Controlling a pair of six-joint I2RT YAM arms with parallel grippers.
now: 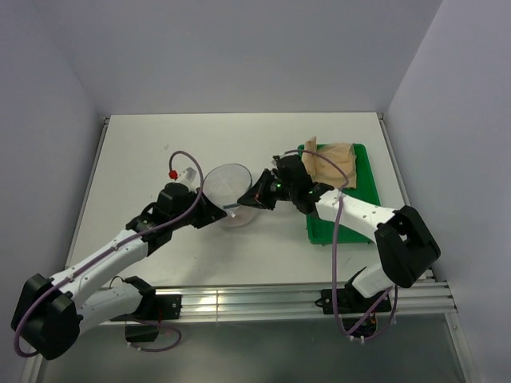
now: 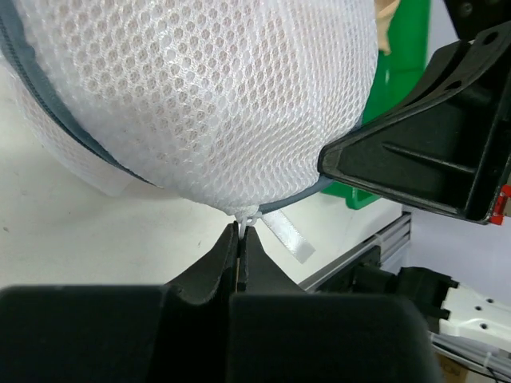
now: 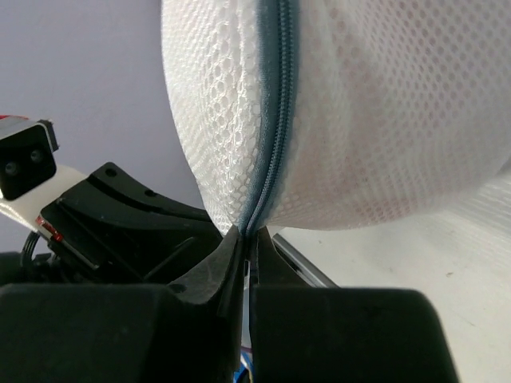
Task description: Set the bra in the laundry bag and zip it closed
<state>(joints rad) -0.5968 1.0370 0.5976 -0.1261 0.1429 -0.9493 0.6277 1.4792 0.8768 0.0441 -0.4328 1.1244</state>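
Left gripper (image 2: 241, 231) pinching tight on bag (image 1: 227, 185) rim tab; right gripper (image 3: 246, 235) nipping bag at zip (image 3: 275, 120). Bag standing between them, left of tray (image 1: 319, 230). Bra (image 3: 399, 112) seemingly inside, pink tinting mesh. Mesh looking light, floppy: gripping stiffer rim working best.

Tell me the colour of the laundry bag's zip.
Grey-blue zip on the laundry bag; right wrist view shows it best.
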